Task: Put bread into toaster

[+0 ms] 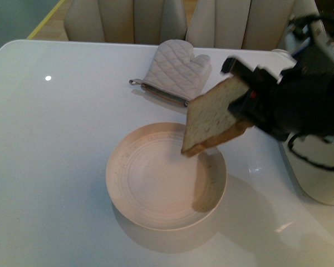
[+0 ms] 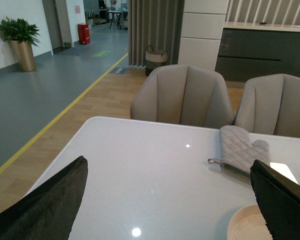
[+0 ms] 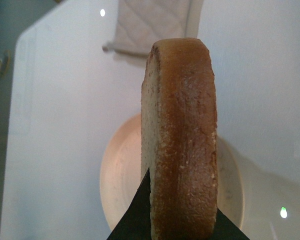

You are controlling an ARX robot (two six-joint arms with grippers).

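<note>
White table (image 1: 55, 167) w/ right gripper (image 1: 242, 100) clamped on bread (image 1: 209, 122) held tilted above plate (image 1: 156, 222), toaster (image 1: 317, 181) at right: keep grip firm, turn slice upright, align over toaster top before lowering slowly.

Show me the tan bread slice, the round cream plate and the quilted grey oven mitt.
tan bread slice (image 1: 211, 121), front view, speckled face
round cream plate (image 1: 150, 179), front view, bare floor
quilted grey oven mitt (image 1: 175, 69), front view, palm
</note>
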